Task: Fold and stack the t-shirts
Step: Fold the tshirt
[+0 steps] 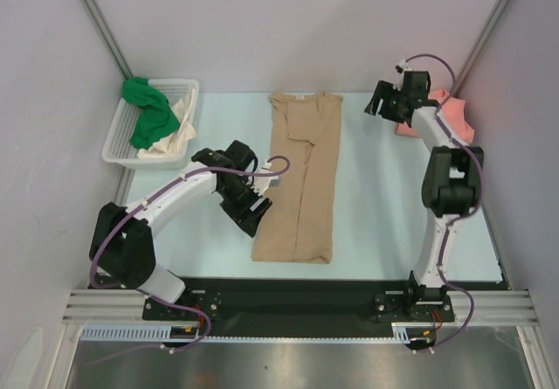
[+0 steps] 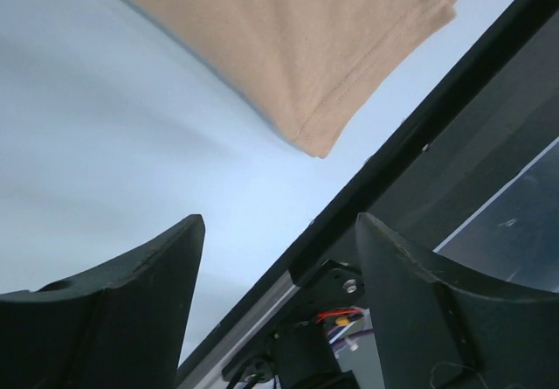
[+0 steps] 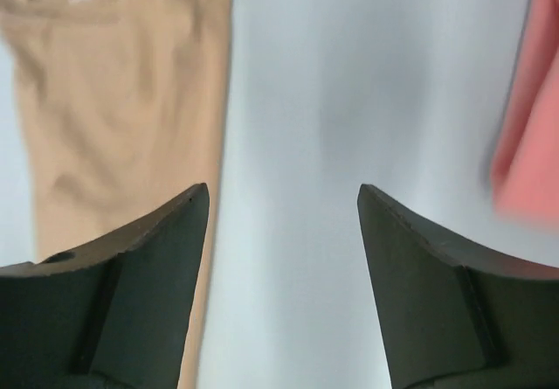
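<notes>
The tan t-shirt [image 1: 301, 179] is seen folded into a long strip at the middle of the worktop [image 1: 376, 188], collar at the far end. The left pincer [image 2: 279, 232] is spread and empty beside its near left edge. The right pincer [image 3: 284, 197], also spread and empty, is held over bare worktop between the collar end and the salmon pink t-shirt [image 1: 454, 118] at the far right, while the green t-shirt [image 1: 148, 114] and cream t-shirt [image 1: 179, 131] are heaped in the white basket [image 1: 118, 140] at the far left.
</notes>
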Motion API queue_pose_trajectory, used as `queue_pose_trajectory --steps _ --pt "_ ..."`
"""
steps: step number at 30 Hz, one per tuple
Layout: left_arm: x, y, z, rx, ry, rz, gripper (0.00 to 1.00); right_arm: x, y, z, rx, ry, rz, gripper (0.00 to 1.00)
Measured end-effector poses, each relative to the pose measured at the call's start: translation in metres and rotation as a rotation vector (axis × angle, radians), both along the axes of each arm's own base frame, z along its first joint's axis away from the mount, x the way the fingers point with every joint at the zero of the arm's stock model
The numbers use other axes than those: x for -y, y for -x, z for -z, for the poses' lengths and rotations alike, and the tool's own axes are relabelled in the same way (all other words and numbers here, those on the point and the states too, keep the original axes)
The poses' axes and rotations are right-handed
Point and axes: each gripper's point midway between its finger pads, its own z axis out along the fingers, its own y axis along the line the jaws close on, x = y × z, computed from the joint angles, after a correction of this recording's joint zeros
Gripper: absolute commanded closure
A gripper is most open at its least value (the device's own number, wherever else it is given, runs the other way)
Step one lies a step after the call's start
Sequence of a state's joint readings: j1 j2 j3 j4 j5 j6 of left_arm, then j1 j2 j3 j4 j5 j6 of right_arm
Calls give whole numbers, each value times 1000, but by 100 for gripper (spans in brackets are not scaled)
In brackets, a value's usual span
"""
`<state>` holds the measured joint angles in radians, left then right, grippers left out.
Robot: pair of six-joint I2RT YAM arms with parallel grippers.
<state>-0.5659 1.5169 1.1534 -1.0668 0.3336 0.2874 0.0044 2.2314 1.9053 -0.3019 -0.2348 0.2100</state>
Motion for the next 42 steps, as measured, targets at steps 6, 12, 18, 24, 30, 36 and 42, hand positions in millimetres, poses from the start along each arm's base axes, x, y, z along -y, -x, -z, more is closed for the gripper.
queue_pose_trajectory --steps 6,12,18,24,30,36,42 --pt "8 -13 -10 -16 90 -136 32 -49 140 -13 -130 -154 -90 32" --pt "-23 -27 1 -82 177 -539 23 -104 281 38 -389 -261 -236 35" --pt "-31 -13 19 -175 271 -826 35 -112 367 61 -515 -309 -270 37" --pt "-27 23 62 -287 231 -896 45 -112 408 83 -597 -348 -257 38" --pt "-10 30 65 -255 243 -830 43 -123 404 80 -583 -393 -267 40" --pt "-10 27 69 -252 231 -834 46 -134 409 84 -613 -399 -290 41" --pt "-12 30 76 -274 202 -842 48 -138 421 93 -670 -382 -302 42"
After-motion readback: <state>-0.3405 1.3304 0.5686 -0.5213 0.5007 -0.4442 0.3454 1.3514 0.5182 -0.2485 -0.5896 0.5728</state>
